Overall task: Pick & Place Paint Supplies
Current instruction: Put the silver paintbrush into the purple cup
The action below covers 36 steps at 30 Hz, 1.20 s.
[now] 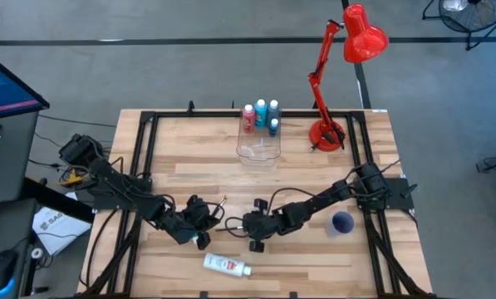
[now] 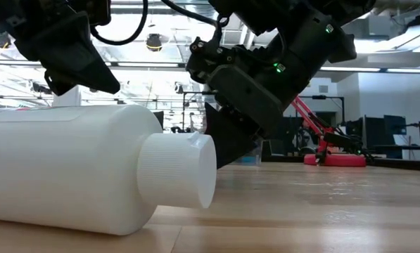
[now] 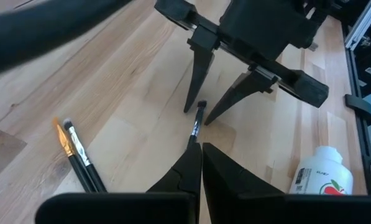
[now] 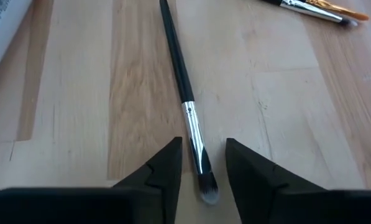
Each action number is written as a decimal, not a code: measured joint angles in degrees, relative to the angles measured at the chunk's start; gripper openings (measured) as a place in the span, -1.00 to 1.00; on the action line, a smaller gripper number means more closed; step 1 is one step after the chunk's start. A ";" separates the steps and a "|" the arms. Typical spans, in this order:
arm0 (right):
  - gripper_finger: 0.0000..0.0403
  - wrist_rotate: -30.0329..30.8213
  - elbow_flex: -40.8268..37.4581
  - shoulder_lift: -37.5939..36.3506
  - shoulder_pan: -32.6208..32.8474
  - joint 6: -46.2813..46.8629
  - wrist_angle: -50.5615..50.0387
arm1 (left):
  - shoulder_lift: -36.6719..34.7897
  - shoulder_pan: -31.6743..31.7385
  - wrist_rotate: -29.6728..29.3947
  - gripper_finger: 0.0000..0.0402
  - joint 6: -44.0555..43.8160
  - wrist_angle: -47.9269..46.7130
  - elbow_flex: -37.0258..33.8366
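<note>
White bottle (image 2: 76,169) is seen lying on its side closest to the low camera, ribbed cap (image 2: 178,169) pointed right; in the high view it lies at the table's (image 1: 189,141) near edge, red-printed label up. Right gripper (image 4: 201,163) is lowered at table centre, fingers (image 4: 163,168) parted and straddling the bristle end of 1 thin dark paintbrush (image 4: 184,93) lying flat on the wood (no contact with the brush can be made out). Left gripper (image 3: 201,163) is pressed shut, tips together, set just beside the same brush's handle end, facing the right gripper. 2 more brushes (image 3: 78,155) are seen side by side on the table near the left gripper, orange bristles on 1. At the far edge, 4 small bottles (image 1: 261,115) (pink-red, blue, white) are stood upright in a cluster, inside a clear box (image 1: 258,152). Purple cup (image 1: 341,223) is placed under the right arm, red desk lamp (image 1: 339,75) at the far right corner.
</note>
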 joint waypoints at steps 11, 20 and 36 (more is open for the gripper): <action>-0.94 -3.65 0.80 -1.81 -0.90 6.70 -5.14 | 0.02 0.95 0.33 -0.97 0.65 0.23 0.01; -0.99 -7.51 8.87 -3.63 -4.09 3.42 -25.85 | 2.83 4.32 11.42 -0.68 9.63 0.72 0.01; -1.00 -6.23 11.39 -3.45 -3.89 4.83 -27.96 | 11.58 8.00 11.67 -0.13 12.28 10.27 0.01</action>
